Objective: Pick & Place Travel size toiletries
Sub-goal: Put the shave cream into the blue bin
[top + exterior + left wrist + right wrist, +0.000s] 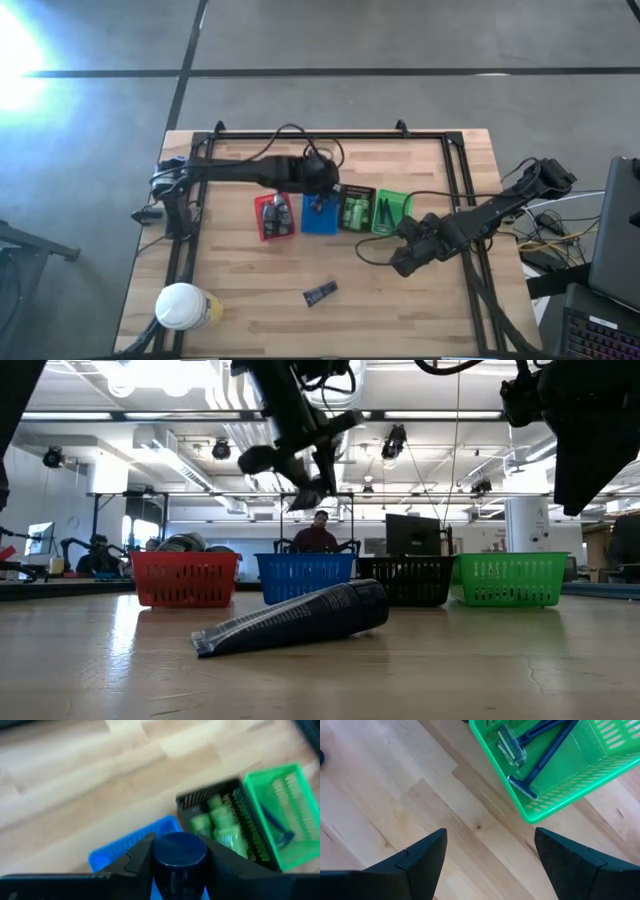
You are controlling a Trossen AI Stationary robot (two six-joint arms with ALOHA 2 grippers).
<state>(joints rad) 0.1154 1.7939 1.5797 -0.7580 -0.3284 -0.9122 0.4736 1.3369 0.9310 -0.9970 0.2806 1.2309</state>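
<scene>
**Toiletries: one bottle held over the blue tray, one tube loose on the table**

A dark blue bottle [179,856] sits clamped between the fingers of the left gripper [322,192], which hangs above the blue tray [319,216] in the middle of the table [250,290]. Four trays stand in a row: the red tray [274,216] on the left holds dark grey little bottles [277,212], then the blue one, then the black tray [357,209] with bright green bottles [218,823], and the green tray [560,780] on the right with blue-handled razors [532,755]. A dark tube [300,620] lies on its side on the bare wood, nearer than the row and well apart from it. The right gripper [490,855] hovers spread wide and empty just near of the green tray. A white-topped yellow container [184,307] stands at the near left corner. A person [318,532] sits in the room beyond.
</scene>
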